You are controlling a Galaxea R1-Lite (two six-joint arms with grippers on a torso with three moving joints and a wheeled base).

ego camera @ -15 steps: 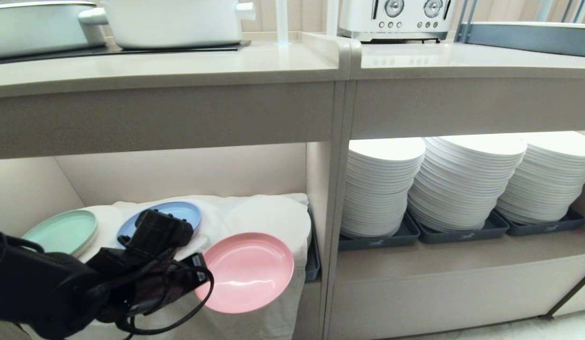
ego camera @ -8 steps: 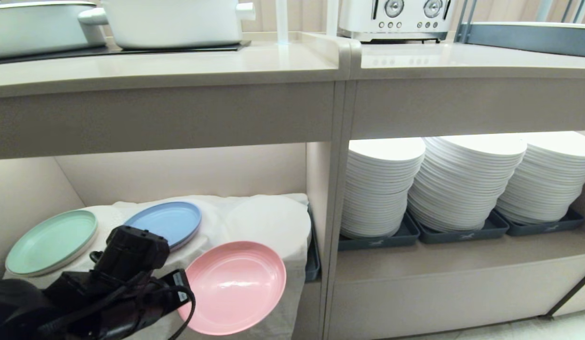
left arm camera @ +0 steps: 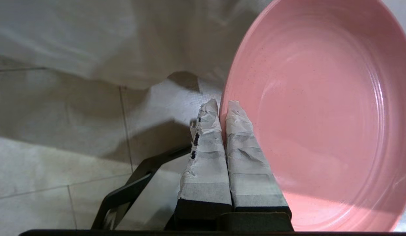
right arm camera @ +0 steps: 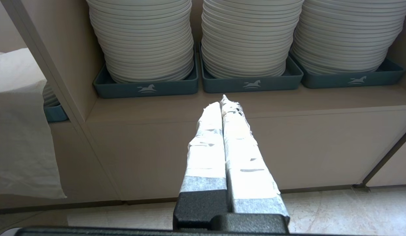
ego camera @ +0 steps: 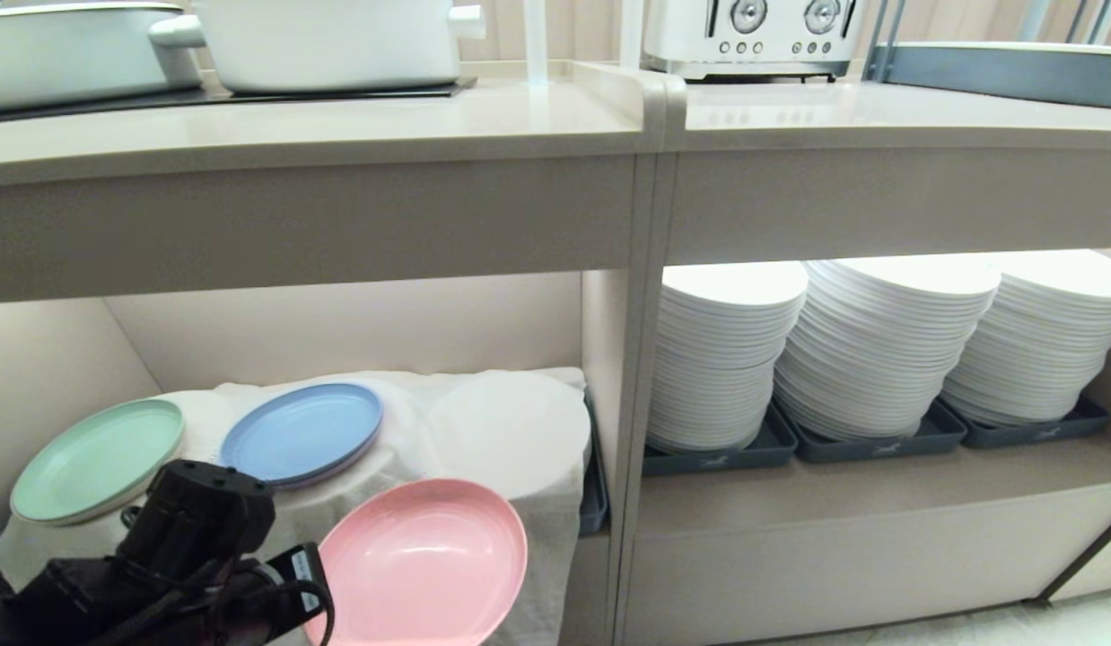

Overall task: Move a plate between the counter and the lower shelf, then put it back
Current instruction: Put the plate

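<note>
The pink plate (ego camera: 430, 561) hangs tilted in front of the lower shelf (ego camera: 520, 422), just below the front edge of its white cloth. My left gripper (ego camera: 322, 579) at the bottom left is shut on the plate's left rim. In the left wrist view the taped fingers (left arm camera: 206, 147) pinch the rim of the plate (left arm camera: 321, 114) over the tiled floor. The counter (ego camera: 340, 126) runs above the recess. My right gripper (right arm camera: 223, 101) is shut on nothing, low before the neighbouring recess, and is outside the head view.
A mint-green plate (ego camera: 98, 458) and a blue plate (ego camera: 301, 433) lie on the cloth. Stacks of white plates (ego camera: 879, 341) in grey trays (ego camera: 717, 458) fill the right recess past the upright divider (ego camera: 641, 359). White pots (ego camera: 331, 40) and a toaster (ego camera: 753, 36) stand on top.
My left gripper has drawn the pink plate down and out toward me, off the cloth and clear of the shelf front. The blue plate now shows fully.
</note>
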